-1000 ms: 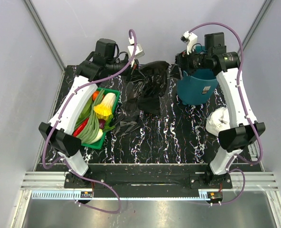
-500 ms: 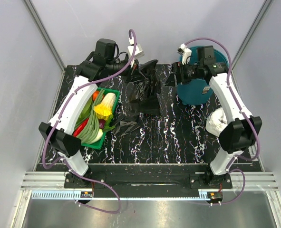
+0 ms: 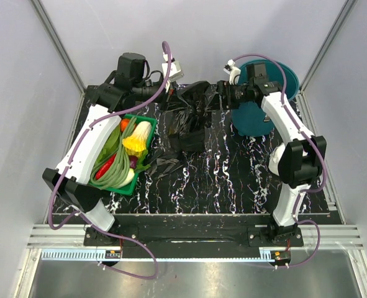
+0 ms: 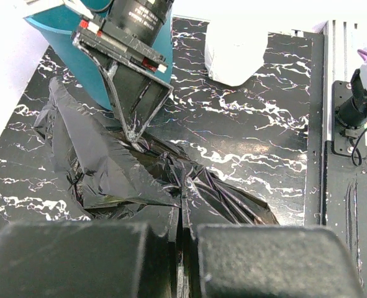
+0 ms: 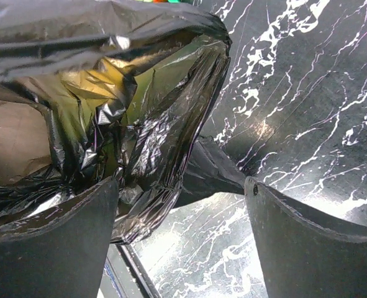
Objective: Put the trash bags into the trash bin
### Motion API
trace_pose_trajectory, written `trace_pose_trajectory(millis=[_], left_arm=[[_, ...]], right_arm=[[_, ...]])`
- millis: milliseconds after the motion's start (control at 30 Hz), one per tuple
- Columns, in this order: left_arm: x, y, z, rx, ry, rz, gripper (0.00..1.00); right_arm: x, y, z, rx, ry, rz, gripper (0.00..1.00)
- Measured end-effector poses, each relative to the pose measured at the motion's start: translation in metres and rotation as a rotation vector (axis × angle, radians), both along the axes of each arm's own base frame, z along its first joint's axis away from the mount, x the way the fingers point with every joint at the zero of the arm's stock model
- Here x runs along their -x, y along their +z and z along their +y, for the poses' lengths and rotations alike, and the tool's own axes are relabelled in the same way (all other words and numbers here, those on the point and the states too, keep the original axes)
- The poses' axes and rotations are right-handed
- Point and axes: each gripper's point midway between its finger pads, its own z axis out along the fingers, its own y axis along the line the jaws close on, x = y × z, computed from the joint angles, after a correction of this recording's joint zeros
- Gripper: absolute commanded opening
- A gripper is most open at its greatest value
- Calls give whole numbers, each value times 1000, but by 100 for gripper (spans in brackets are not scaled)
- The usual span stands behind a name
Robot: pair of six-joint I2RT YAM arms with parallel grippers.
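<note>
The large black trash bag (image 3: 192, 118) hangs crumpled at the back centre of the table. My left gripper (image 3: 176, 99) is shut on its film; in the left wrist view the jaws (image 4: 183, 248) pinch a fold of the bag (image 4: 127, 174). My right gripper (image 3: 219, 99) is open at the bag's right edge. In the right wrist view the gripper (image 5: 180, 242) has the bag's open mouth (image 5: 108, 93) by its left finger. The small folded bag (image 3: 166, 165) lies on the table in front. The teal trash bin (image 3: 261, 118) stands upright at the back right.
A green tray (image 3: 144, 118) of vegetables sits at the left. A white crumpled object (image 4: 236, 53) lies on the table in front of the bin, behind my right arm in the top view. Walls enclose the table at the back and sides.
My right gripper has swung left from the bin to the bag's right edge, uncovering the bin's rim. My left gripper keeps hold of the bag, which has bunched up.
</note>
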Motion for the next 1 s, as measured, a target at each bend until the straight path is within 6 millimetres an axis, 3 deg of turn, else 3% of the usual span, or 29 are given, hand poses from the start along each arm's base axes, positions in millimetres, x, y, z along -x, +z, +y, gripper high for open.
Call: trace_pose_trajectory(millis=[100,200,300,433,467,633,733,833,933,1000], left_arm=[[0,0,0,0,-1,1,0],[0,0,0,0,-3,1,0],[0,0,0,0,-4,-3,0],[0,-1,0,-3,-5,-5,0],[0,-2,0,-3,-5,-7,0],[-12,-10,5,-36,57,-16,0],[-36,-8,17,-61,175,-57,0],[-70,2,38,-79,321,-110,0],[-118,44,53,-55,470,-229,0],[-144,83,62,-3,562,-343,0]], right_arm=[[1,-7,7,-3,12,21,81],[5,-10,17,-8,36,31,68],[12,-12,30,-18,74,37,46],[13,-13,42,-39,108,53,7],[13,-14,43,-40,112,53,2],[1,1,37,13,89,-12,0],[-25,37,24,92,22,-165,0],[-61,100,4,176,-92,-408,0],[-87,181,-23,234,-241,-694,0],[-91,231,-44,267,-344,-866,0]])
